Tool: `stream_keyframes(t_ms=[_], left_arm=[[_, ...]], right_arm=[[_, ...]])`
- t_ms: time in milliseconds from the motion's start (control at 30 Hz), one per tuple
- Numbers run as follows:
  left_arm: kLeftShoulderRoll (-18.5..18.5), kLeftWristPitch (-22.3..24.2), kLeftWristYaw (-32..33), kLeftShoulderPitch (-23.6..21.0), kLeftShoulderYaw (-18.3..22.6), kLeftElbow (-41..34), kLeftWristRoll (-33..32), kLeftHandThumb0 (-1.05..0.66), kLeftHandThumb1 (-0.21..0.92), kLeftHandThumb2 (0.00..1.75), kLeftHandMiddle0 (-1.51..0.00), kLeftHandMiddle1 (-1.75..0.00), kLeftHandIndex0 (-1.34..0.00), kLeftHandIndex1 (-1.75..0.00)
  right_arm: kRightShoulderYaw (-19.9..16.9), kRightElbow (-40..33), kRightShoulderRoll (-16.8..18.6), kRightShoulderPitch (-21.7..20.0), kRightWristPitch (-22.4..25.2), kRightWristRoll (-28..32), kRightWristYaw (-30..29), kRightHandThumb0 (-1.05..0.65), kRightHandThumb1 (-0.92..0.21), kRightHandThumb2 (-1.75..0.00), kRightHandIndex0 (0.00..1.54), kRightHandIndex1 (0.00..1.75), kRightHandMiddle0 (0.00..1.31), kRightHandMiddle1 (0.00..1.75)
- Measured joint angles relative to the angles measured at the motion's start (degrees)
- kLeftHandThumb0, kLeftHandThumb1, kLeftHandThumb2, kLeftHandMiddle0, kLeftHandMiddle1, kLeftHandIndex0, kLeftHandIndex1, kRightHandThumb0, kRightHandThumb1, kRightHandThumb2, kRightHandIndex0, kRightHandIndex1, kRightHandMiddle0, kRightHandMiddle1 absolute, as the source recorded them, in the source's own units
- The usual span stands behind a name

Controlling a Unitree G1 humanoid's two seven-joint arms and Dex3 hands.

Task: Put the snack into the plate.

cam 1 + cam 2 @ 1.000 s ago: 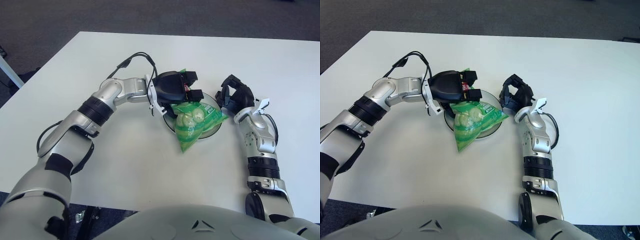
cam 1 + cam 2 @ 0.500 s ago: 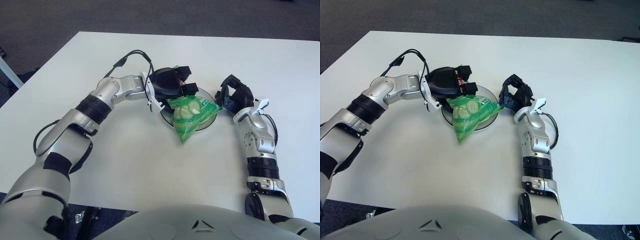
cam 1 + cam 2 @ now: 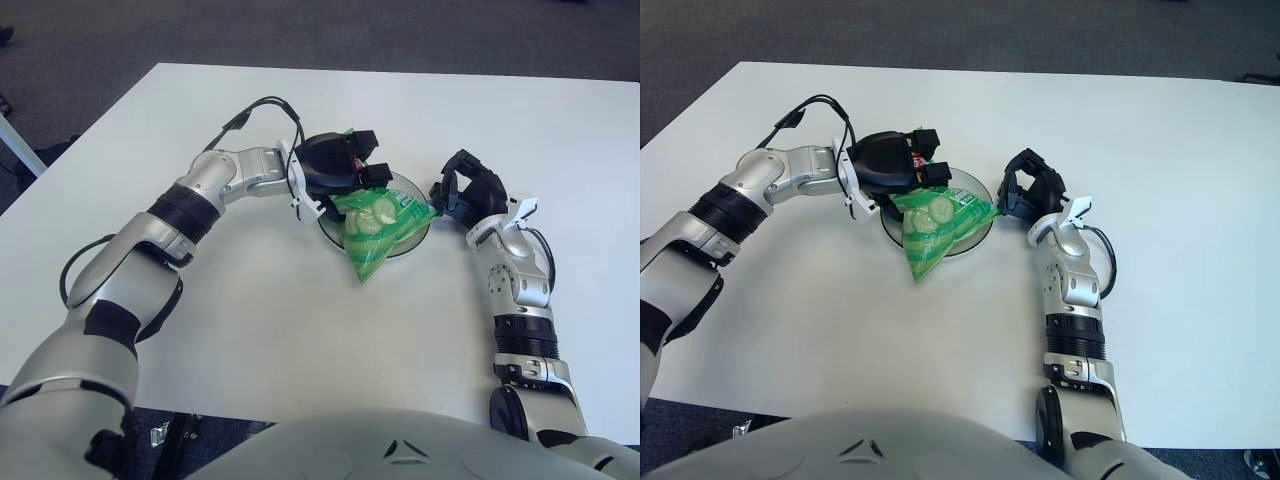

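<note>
A green snack bag [image 3: 374,223] lies across the dark round plate [image 3: 405,184], its lower corner hanging over the plate's near rim onto the table. My left hand [image 3: 340,166] is at the plate's far left edge with its fingers closed on the bag's top end. My right hand [image 3: 468,190] rests on the table just right of the plate, fingers curled and holding nothing.
The white table [image 3: 300,330] stretches wide on all sides of the plate. A black cable [image 3: 255,108] loops above my left forearm. Dark floor lies beyond the far table edge.
My left hand has drawn back to the left and away a little, and the bag has shifted with it and now lies flatter on the plate. My right hand has not moved.
</note>
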Motion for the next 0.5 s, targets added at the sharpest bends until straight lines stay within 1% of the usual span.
stream_keyframes(t_ms=[33,67,100,133,167,233,267,300,400,467,500], left_arm=[[0.2,-0.3,-0.3,-0.1,0.0,0.1,-0.4,0.36,0.77,0.61,-0.39,-1.61,0.0,-1.3],[0.5,-0.7,-0.9,-0.2,0.1,0.1,-1.0,0.21,0.7,0.65,-0.36,-1.57,0.0,-1.25],[0.7,-1.1,-1.9,-0.3,0.2,0.0,-2.0,-0.03,0.57,0.77,-0.3,-1.52,0.0,-1.19],[1.0,-1.4,-3.2,-0.4,0.3,-0.1,-2.9,-0.22,0.49,0.83,-0.26,-1.48,0.0,-1.11],[1.2,-1.7,-4.7,-0.5,0.4,-0.3,-4.1,-0.34,0.44,0.87,-0.23,-1.46,0.0,-1.06],[1.8,-2.2,-8.2,-0.7,0.7,-0.5,-6.5,-0.52,0.43,0.85,-0.19,-1.41,0.0,-0.96],[2.0,-2.2,-9.7,-0.8,0.8,-0.7,-7.6,-0.63,0.45,0.8,-0.16,-1.34,0.0,-0.87],[2.1,-2.2,-11.6,-0.9,1.0,-0.8,-9.0,-0.71,0.48,0.74,-0.14,-1.28,0.0,-0.78],[2.7,-1.9,-17.6,-1.0,1.2,-1.1,-12.8,-0.8,0.51,0.67,-0.1,-1.2,0.0,-0.66],[3.0,-1.6,-21.4,-1.0,1.3,-1.5,-15.1,-0.83,0.52,0.65,-0.06,-1.05,0.0,-0.57],[3.2,-1.5,-23.3,-0.9,1.4,-1.7,-16.4,-0.83,0.52,0.64,-0.06,-1.02,0.0,-0.55]], right_arm=[[0.0,0.0,0.0,0.0,0.0,0.0,0.0,-0.48,-0.33,-1.3,1.3,1.75,0.61,1.75],[0.0,0.0,0.0,0.0,0.0,0.0,0.0,-0.48,-0.33,-1.3,1.3,1.75,0.61,1.75],[0.0,-0.1,0.0,0.0,0.0,0.0,0.0,-0.48,-0.33,-1.3,1.3,1.75,0.61,1.75],[0.0,-0.1,0.0,0.0,0.1,0.0,0.0,-0.48,-0.33,-1.3,1.29,1.75,0.61,1.75],[0.0,-0.1,0.0,0.0,0.2,0.0,0.0,-0.48,-0.33,-1.3,1.29,1.75,0.61,1.75],[0.0,-0.2,0.0,0.0,0.2,0.0,0.0,-0.48,-0.33,-1.3,1.29,1.75,0.61,1.75],[0.0,-0.2,0.0,0.0,0.3,0.0,0.0,-0.48,-0.33,-1.3,1.29,1.75,0.61,1.75],[0.0,-0.3,0.0,-0.1,0.4,0.0,0.0,-0.48,-0.33,-1.3,1.29,1.75,0.61,1.75],[-0.1,-0.4,0.0,-0.1,0.4,0.0,0.0,-0.48,-0.33,-1.3,1.29,1.75,0.6,1.75],[-0.1,-0.4,0.0,-0.1,0.6,0.1,0.0,-0.48,-0.33,-1.3,1.28,1.75,0.6,1.75],[-0.2,-0.4,0.0,-0.1,0.8,0.1,0.0,-0.48,-0.33,-1.3,1.28,1.75,0.6,1.75]])
